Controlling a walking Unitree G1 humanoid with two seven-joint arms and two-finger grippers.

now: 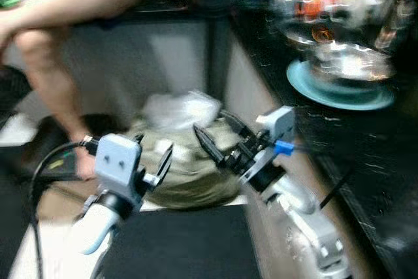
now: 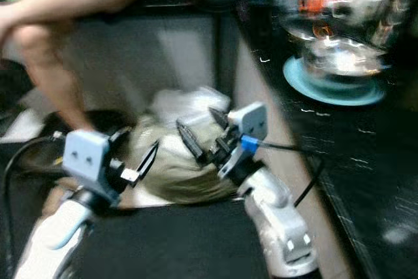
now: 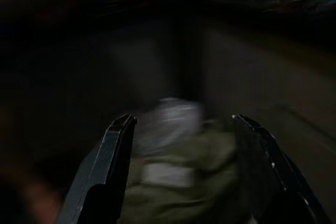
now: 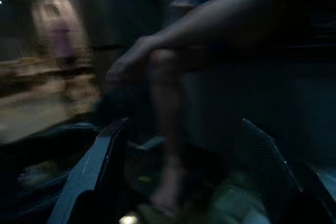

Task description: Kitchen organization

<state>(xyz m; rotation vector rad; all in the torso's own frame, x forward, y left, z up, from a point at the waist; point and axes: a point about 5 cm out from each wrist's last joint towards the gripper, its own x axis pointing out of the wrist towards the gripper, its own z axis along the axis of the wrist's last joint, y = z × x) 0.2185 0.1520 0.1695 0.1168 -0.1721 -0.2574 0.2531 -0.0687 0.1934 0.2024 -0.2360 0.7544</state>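
A person sits up on the dark counter at the far side, one bare leg (image 1: 49,89) hanging down toward the floor in front of the pale cabinet face. On the floor in the corner where the two counter runs meet lies a slumped olive-green cloth bag (image 1: 189,168), soft and creased, with a crumpled white plastic bag (image 1: 179,109) resting on its far side. A flat black mat (image 1: 179,243) covers the floor near the robot. Along the glossy black stone counter (image 1: 366,174) on the robot's right, a round teal plate (image 1: 339,89) sits near the counter's front edge with a shiny steel bowl (image 1: 353,63) on it; behind, blurred colourful packets crowd the back. The whole scene is smeared with motion. The left gripper (image 1: 157,164) hangs over the near edge of the green bag, its two long black fingers spread well apart and gripping nothing. The right gripper (image 1: 219,135) is held above the same bag, just beside the counter's pale front, its fingers likewise splayed wide with nothing between them.
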